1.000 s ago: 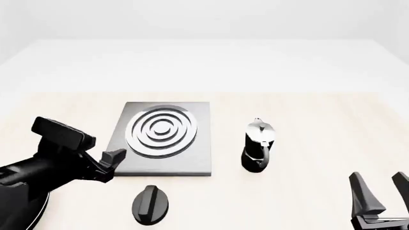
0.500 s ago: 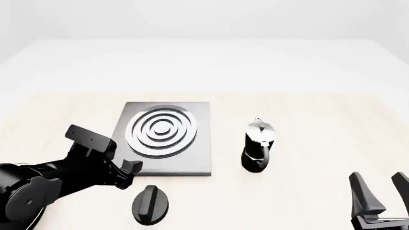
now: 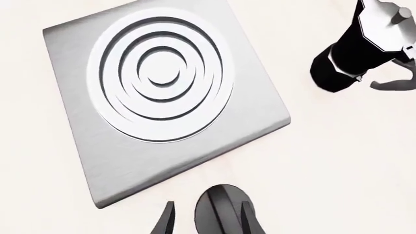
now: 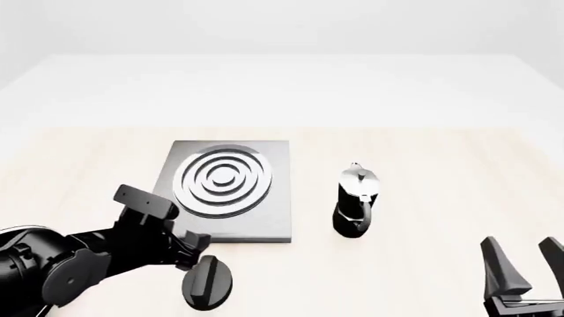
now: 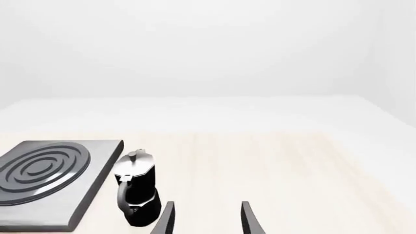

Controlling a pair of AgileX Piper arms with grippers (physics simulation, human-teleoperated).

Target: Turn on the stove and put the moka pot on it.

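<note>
The stove [image 4: 231, 198] is a flat grey square slab with silver-white rings, left of the table's centre; it also shows in the left wrist view [image 3: 162, 92] and right wrist view [image 5: 46, 170]. The moka pot [image 4: 356, 201] stands upright on the table to its right, apart from it, and shows in both wrist views [image 3: 364, 44] [image 5: 136, 190]. A black oval knob [image 4: 208, 281] lies in front of the stove. My left gripper [image 4: 195, 249] is open, just above the knob [image 3: 224, 212], its fingers [image 3: 166, 222] on either side of it. My right gripper [image 4: 520, 246] is open and empty at the front right.
The light wooden table [image 4: 423, 165] has bare surface between the pot and my right gripper. A white floor and wall lie beyond the table's far edge.
My left arm has swung right and forward, from the table's left side toward the knob, and its gripper now hangs over it. The right arm, pot and stove have not moved.
</note>
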